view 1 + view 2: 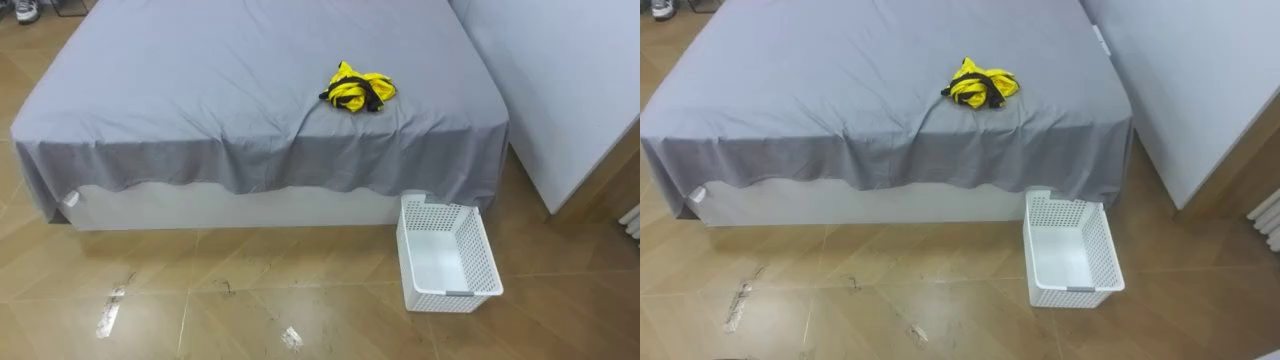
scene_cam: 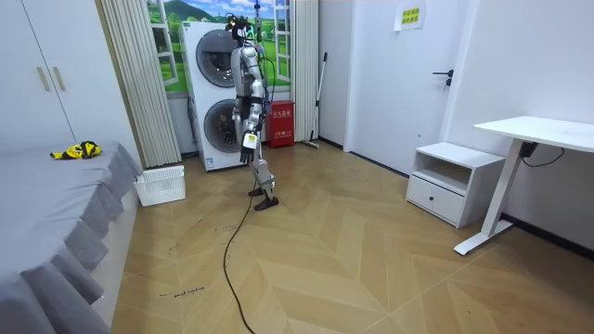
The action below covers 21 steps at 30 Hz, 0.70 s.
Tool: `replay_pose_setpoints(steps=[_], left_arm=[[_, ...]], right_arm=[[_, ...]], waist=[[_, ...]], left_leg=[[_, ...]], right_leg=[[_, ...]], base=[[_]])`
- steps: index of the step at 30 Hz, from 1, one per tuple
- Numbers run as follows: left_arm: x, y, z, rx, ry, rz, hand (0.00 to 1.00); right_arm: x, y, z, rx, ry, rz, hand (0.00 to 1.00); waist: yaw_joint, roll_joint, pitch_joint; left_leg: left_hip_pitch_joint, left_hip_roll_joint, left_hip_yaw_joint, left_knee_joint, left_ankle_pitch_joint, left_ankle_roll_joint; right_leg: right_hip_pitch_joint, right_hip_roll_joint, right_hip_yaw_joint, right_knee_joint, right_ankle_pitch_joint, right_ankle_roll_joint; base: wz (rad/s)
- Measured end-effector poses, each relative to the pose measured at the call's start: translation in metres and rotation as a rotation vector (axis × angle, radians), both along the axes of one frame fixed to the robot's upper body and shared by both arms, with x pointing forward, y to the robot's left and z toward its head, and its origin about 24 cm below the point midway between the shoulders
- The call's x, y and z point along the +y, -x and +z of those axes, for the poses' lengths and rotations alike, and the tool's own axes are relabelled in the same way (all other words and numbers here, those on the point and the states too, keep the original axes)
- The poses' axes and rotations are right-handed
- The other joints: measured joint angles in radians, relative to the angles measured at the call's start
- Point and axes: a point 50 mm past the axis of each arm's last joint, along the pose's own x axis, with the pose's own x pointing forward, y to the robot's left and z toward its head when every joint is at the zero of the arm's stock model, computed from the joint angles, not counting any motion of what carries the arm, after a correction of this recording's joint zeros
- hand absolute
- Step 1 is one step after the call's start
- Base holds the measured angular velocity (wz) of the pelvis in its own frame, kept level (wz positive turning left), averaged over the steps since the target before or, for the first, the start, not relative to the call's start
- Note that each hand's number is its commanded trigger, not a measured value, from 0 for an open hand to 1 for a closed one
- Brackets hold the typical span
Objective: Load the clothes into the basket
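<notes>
A crumpled yellow and black garment (image 1: 358,88) lies on the grey bed sheet (image 1: 200,90), near the bed's foot end and towards its right side. On the floor against the bed's right corner stands a white perforated basket (image 1: 447,254) with nothing in it. The room view has the garment (image 2: 76,150) on the bed at its left and the basket (image 2: 161,185) beside the bed. I stand a few steps from the bed, in front of the stacked washing machines (image 2: 215,93). My left hand (image 2: 248,145) hangs low at my side.
The sheet's hem hangs down over the bed's front edge. A pale wall panel (image 1: 570,80) runs along the bed's right side. Wooden floor lies between me and the bed. A white bedside cabinet (image 2: 444,181) and a desk (image 2: 534,134) stand at the room view's right.
</notes>
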Motion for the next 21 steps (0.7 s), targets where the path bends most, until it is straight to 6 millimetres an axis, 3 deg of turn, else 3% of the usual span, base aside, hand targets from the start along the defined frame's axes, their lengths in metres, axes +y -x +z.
replay_pose_setpoints(steps=[18, 21], left_arm=[[0.001, 0.01, -0.002, 0.025, 0.052, 0.065, 0.0], [0.001, 0.012, -0.002, 0.034, 0.054, 0.086, 0.0]], right_arm=[[0.002, 0.005, -0.002, 0.028, -0.045, -0.037, 0.0], [0.002, 0.006, -0.002, 0.034, -0.059, -0.04, 0.0]], waist=[[-0.001, 0.0, 0.0029], [0.001, 0.003, 0.0031]], left_leg=[[0.0, 0.002, -0.002, 0.0, -0.002, 0.002], [-0.002, 0.011, 0.006, 0.025, -0.018, 0.002]], right_leg=[[0.003, 0.001, -0.004, 0.013, 0.0, 0.0], [0.001, 0.006, -0.003, 0.019, 0.0, 0.0]], base=[[0.01], [-0.09]])
